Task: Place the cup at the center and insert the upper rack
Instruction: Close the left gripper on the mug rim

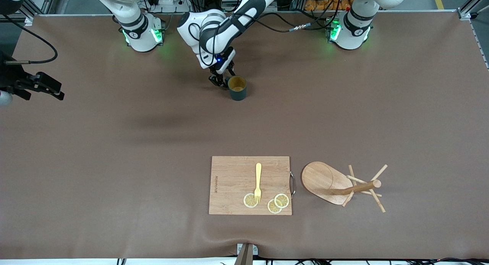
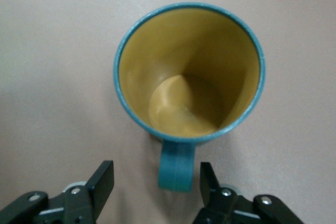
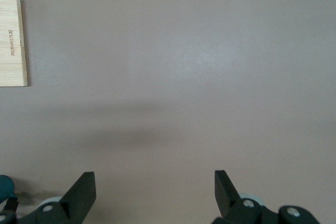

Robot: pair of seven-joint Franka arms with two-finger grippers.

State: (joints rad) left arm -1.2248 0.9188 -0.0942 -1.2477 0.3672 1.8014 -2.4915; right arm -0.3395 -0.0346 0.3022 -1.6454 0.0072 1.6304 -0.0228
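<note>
The dark teal cup [image 1: 237,88] with a yellowish-tan inside stands upright on the brown table, on the robots' side of the middle. My left gripper [image 1: 221,81] is down at table height beside it. In the left wrist view the cup [image 2: 189,77] is seen from above, and its handle [image 2: 177,171] lies between the fingers of the left gripper [image 2: 156,174], which is open, with a gap on each side of the handle. The upper rack [image 1: 344,188], a light wooden mug tree, stands upright on its base near the front camera. My right gripper [image 3: 155,182] hangs open over bare table, holding nothing.
A rectangular wooden cutting board [image 1: 250,184] lies beside the rack toward the right arm's end. It carries a yellow fork [image 1: 258,181] and three lemon slices [image 1: 277,202]. Its corner [image 3: 13,43] also shows in the right wrist view. Both arm bases stand along the table's robot side.
</note>
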